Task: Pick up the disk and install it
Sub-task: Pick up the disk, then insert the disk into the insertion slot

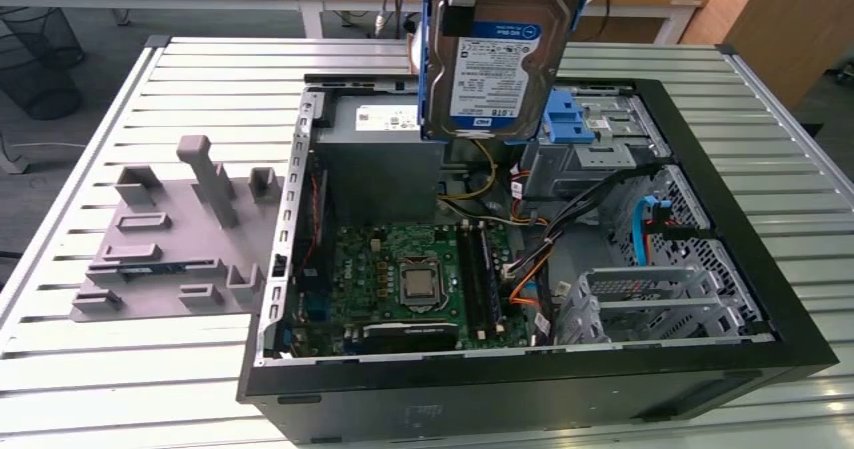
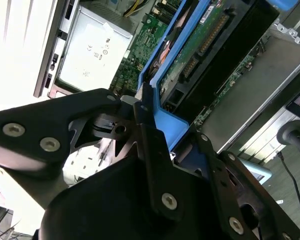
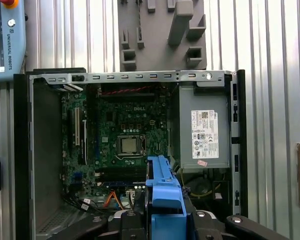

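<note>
Disk (image 1: 497,69) held upright above the open PC case (image 1: 534,367) on the desk (image 1: 200,79), label facing near side — fingers (image 2: 149,140) clenched on its blue carrier frame (image 2: 166,122).

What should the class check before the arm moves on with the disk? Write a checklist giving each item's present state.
1. Grip: the gripper is shut on the blue carrier frame of the disk. Ok.
2. Height: the disk hangs above the computer case, label facing the exterior view. Ok.
3. Access: the case is open, motherboard exposed. Ok.
4. Bay: the disk hides part of the blue-tabbed drive cage. Cannot tell.
5. Path: cables lie loose beside that cage. Cannot tell whether they obstruct.
</note>
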Controlling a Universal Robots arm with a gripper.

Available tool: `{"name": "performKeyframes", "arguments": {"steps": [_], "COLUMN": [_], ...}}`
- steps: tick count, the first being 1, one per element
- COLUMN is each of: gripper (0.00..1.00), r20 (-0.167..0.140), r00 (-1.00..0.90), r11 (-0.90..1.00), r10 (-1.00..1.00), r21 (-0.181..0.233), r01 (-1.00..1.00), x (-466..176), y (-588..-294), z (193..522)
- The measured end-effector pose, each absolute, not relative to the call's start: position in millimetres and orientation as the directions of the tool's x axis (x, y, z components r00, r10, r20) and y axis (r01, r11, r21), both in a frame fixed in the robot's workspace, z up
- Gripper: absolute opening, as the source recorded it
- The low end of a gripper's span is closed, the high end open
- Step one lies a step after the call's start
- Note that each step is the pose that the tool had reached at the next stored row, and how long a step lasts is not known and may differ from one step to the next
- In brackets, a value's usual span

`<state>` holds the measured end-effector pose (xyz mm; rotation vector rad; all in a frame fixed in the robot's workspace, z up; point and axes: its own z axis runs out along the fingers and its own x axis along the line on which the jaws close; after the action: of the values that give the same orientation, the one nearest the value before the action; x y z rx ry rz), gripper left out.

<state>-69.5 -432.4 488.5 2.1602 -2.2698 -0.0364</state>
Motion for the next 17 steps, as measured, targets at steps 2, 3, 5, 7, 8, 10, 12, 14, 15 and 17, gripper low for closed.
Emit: {"name": "performKeyframes", "arguments": {"steps": [2,3,5,7,8,10,12,14,15,17], "gripper": [0.36,0.36,0.36,0.36,0.36,0.36,0.36,0.36,0.36,0.36], "r20": [-0.01,-0.01,-0.01,-0.01,-0.01,-0.01,-0.01,-0.01,-0.01,-0.01], "r00": [-0.05,-0.05,-0.05,-0.05,-0.05,-0.05,-0.05,-0.049,-0.049,-0.05], "r11": [0.049,0.049,0.049,0.049,0.049,0.049,0.049,0.049,0.049,0.049], "r10": [-0.999,-0.999,-0.999,-0.999,-0.999,-0.999,-0.999,-0.999,-0.999,-0.999], "r21": [0.022,0.022,0.022,0.022,0.022,0.022,0.022,0.022,0.022,0.022], "r01": [-0.999,-0.999,-0.999,-0.999,-0.999,-0.999,-0.999,-0.999,-0.999,-0.999], "x": [-69.5,-69.3,-69.1,-69.0,-69.0,-69.0,-68.9,-68.9,-68.9,-68.9], "y": [-432.4,-432.4,-432.5,-432.5,-432.5,-432.5,-432.5,-433.0,-433.7,-436.0], "z": [488.5,488.5,488.5,488.5,488.5,488.5,488.5,488.5,488.5,488.5]}}
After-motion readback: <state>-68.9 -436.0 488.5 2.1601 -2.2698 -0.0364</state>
